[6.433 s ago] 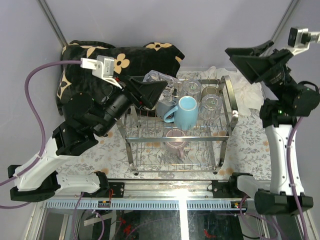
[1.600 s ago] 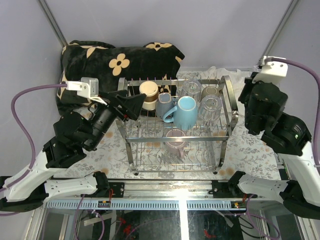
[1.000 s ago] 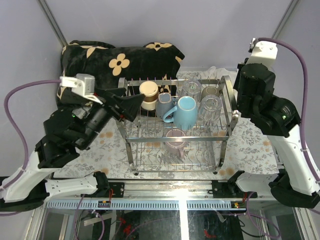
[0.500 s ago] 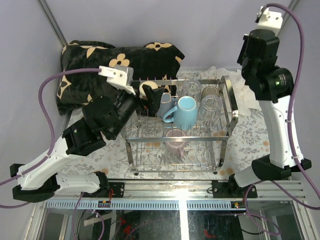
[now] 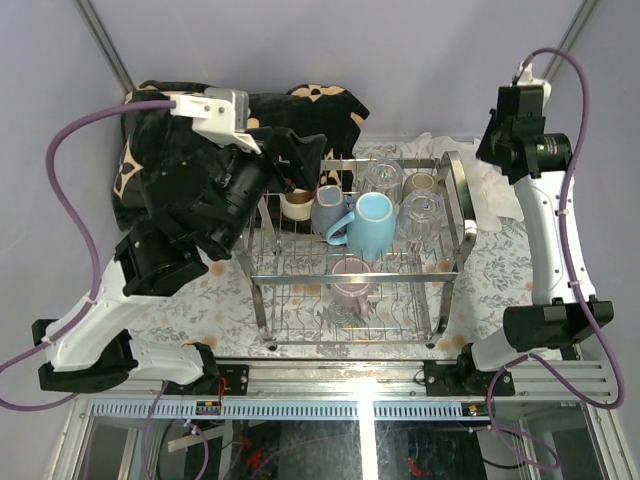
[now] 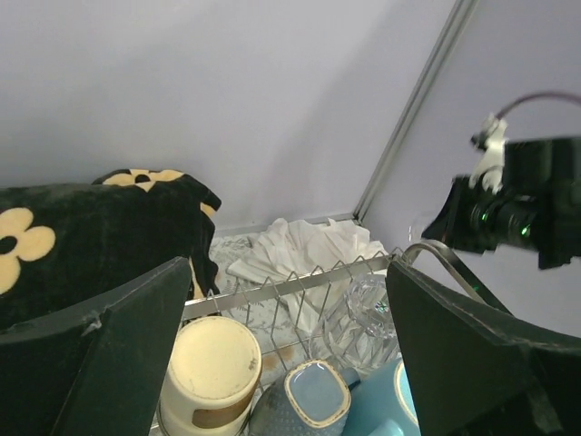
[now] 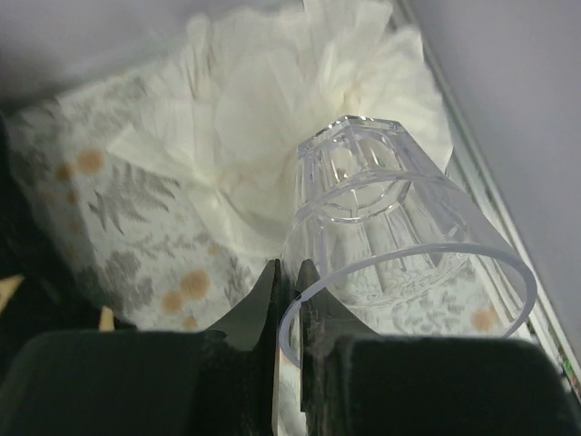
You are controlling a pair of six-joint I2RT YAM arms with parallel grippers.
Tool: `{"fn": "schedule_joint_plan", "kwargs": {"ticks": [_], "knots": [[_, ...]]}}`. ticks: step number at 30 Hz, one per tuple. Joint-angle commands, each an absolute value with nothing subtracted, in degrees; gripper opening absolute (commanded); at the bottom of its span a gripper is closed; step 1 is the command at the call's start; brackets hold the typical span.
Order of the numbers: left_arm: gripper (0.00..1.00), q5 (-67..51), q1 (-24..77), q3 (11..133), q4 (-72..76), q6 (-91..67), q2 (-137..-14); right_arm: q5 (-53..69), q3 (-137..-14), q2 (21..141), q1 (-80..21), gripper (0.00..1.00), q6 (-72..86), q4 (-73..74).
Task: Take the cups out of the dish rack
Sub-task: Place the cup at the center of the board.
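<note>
The chrome wire dish rack [image 5: 262, 300] stands mid-table. On its top tier are a cream cup [image 5: 295, 203], a grey-blue mug [image 5: 330, 212], a light blue mug [image 5: 373, 222], two clear ribbed glasses [image 5: 385, 178] [image 5: 422, 212] and a beige cup [image 5: 422, 184]. A pink mug [image 5: 350, 278] sits on the lower tier. My left gripper [image 6: 289, 268] hangs open above the cream cup [image 6: 211, 363], touching nothing. My right gripper [image 7: 289, 268] is shut on the rim of another clear ribbed glass [image 7: 381, 218], held above the white cloth [image 7: 272, 91] at the back right.
A black cushion with beige flowers [image 5: 200, 120] lies behind the rack's left end. The crumpled white cloth [image 5: 490, 180] lies right of the rack. A floral mat [image 5: 500, 280] covers the table. Grey walls close in the back and sides.
My left arm has risen and swung back over the rack's left end. My right arm has come down a little over the back right of the table with the glass still in its fingers.
</note>
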State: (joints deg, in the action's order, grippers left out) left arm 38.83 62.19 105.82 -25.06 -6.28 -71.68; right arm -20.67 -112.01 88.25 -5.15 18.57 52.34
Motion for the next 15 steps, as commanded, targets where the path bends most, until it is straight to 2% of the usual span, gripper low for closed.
{"fn": "schedule_joint_plan", "kwargs": {"ticks": [1,15], "knots": [[0.88,41.8,61.7,107.7,-26.2,-4.5,-70.7,-14.8,-101.2,81.4,-3.3,0.0,20.9,48.8],[0.89,44.0,61.8,98.4,-24.0,-6.2,-64.0,-7.2,-75.8,74.0,-2.3,0.0,21.8,45.0]]}}
